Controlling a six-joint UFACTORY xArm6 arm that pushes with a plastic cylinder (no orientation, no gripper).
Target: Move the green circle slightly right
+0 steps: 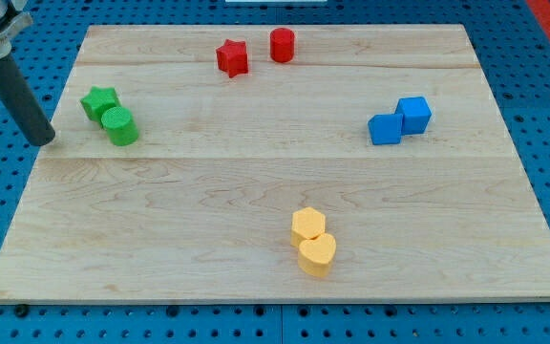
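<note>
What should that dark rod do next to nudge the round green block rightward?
Probably slide my tip toward the view's right until it meets the green circle. My tip sits apart on the circle's left, roughly level with it; the green star touches the circle's upper left.

My tip (44, 140) stands at the board's left edge, with open wood between it and the green circle (119, 126). The green star (99, 100) touches the circle's upper left. To the circle's right, wood lies bare toward the blue blocks (399, 120).
</note>
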